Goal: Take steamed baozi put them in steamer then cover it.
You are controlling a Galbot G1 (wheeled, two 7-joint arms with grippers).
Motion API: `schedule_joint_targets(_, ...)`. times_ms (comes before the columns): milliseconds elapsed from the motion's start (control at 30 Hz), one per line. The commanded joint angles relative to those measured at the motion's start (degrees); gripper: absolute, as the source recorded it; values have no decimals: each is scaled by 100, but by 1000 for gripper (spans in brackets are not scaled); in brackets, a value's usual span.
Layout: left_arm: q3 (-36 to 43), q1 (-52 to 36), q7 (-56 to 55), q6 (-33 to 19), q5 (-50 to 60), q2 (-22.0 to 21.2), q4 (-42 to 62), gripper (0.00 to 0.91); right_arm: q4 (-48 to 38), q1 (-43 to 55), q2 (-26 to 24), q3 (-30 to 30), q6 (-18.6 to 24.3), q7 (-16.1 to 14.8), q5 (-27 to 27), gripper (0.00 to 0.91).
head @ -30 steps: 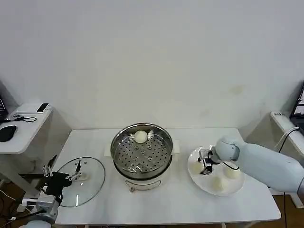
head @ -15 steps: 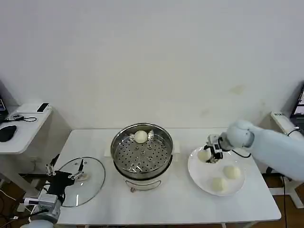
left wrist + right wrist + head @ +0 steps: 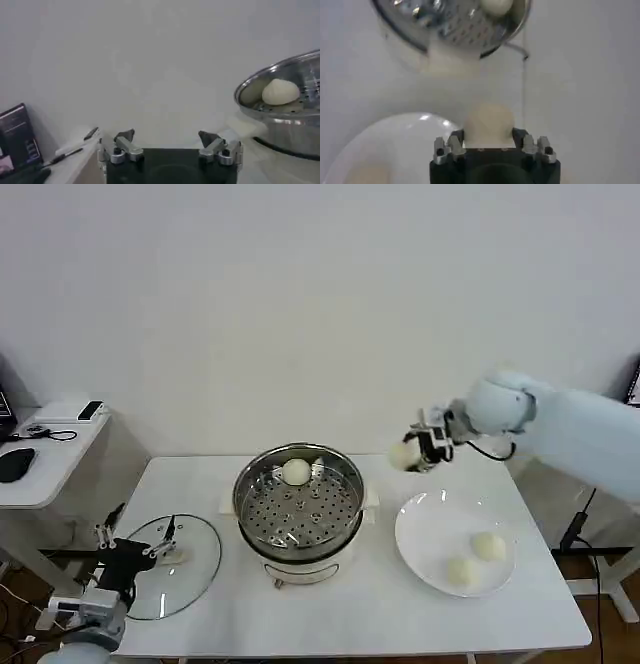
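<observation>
Right gripper (image 3: 418,450) with baozi (image 3: 403,455), now clear above plate (image 3: 420,536)

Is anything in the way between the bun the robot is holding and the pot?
Nothing visible. The right gripper holds a baozi in the air beside the steamer, whose top is open; the cover lies far left.

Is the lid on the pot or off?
Off. The glass lid lies flat on the table beside the open pot, near the left gripper.

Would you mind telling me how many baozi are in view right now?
4: one in the steamer at its far side, one held in the right end effector above the table, and two on the plate.
</observation>
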Motion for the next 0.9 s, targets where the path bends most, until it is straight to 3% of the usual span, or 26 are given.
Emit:
schedule_joint_targets(33, -55, -1, 10, 6, 25, 22, 37, 907, -126, 609, 1503, -464, -547, 861, 1356, 665)
schedule_joint_targets(367, -183, 99, 14, -17, 110, 16, -71, 907, -923, -130, 3073, -221, -1207, 1264, 2113, 665)
schedule_joint_targets(567, -295, 207, 14, -53, 133, -12, -120, 907, -1609, -747, 3682, -147, -1423, 1166, 1958, 655)
schedule_joint_targets(900, -353, 256, -19, -120, 157, -69, -110, 907, -2063, -972, 3943, -136, -1534, 1167, 1965, 655)
